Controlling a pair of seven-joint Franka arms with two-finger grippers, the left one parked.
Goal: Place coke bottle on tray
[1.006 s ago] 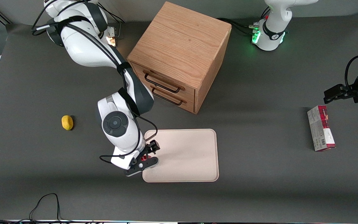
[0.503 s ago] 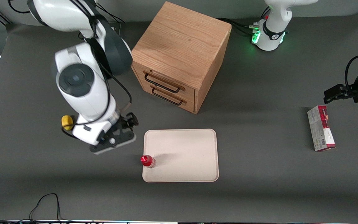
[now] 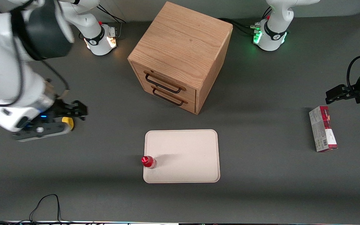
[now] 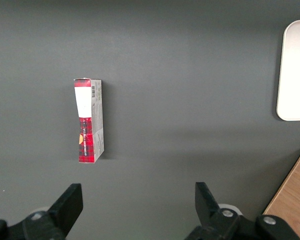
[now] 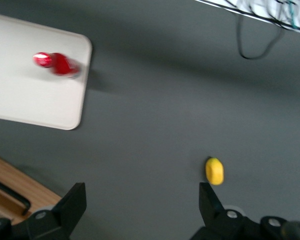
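The gripper (image 3: 73, 111) hung above the dark grey table (image 3: 261, 93) toward the working arm's end, its two fingers (image 5: 70, 205) spread wide with nothing between them and touching nothing. A small yellow object (image 3: 68, 122) lay on the table beneath it, partly covered by the hand in the front view and seen free on the mat in the right wrist view (image 5: 214, 171).

The coke bottle (image 3: 149, 162) stood upright on the tray (image 3: 186, 156), at the rim on the side toward the working arm and in the tray's nearer part, red cap up. Its label could not be read.

Farther from the camera than the tray stood a wooden drawer box (image 3: 180, 56) with two dark handles. Toward the parked arm's end lay a red-and-white carton (image 3: 322, 132); its print was too small to read.
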